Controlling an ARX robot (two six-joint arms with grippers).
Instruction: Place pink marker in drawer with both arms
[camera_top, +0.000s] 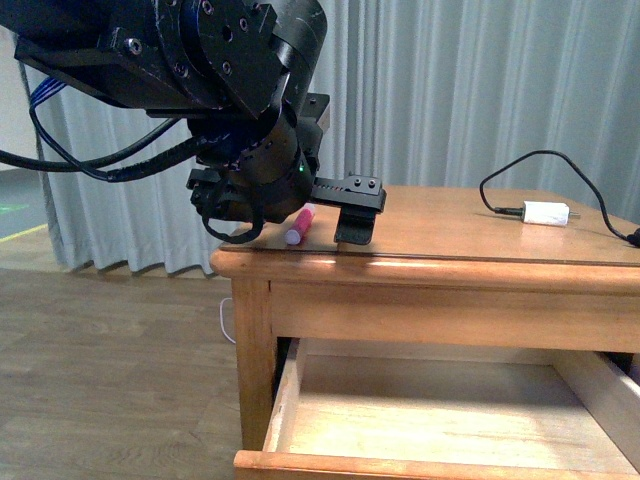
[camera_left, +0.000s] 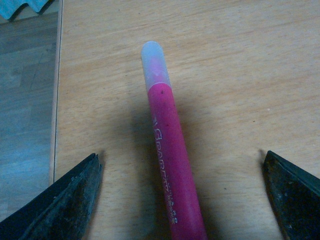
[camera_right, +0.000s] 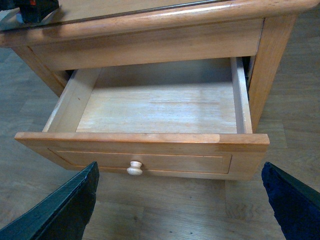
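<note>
while the left gripper (camera_left: 181, 159) hangs over the table top (camera_top: 450, 230) at centre-left of the front view, its fingers (camera_left: 75, 190) stand wide apart, with the pink marker (camera_left: 167, 150) lying flat on the wood between them and touching neither. the drawer (camera_right: 140, 138) stands pulled out at the lower edge of the front view. the right gripper (camera_right: 179, 167), fingers likewise spread, faces the drawer's knob (camera_right: 134, 168). a white charger (camera_top: 545, 212) lies at the right.
</note>
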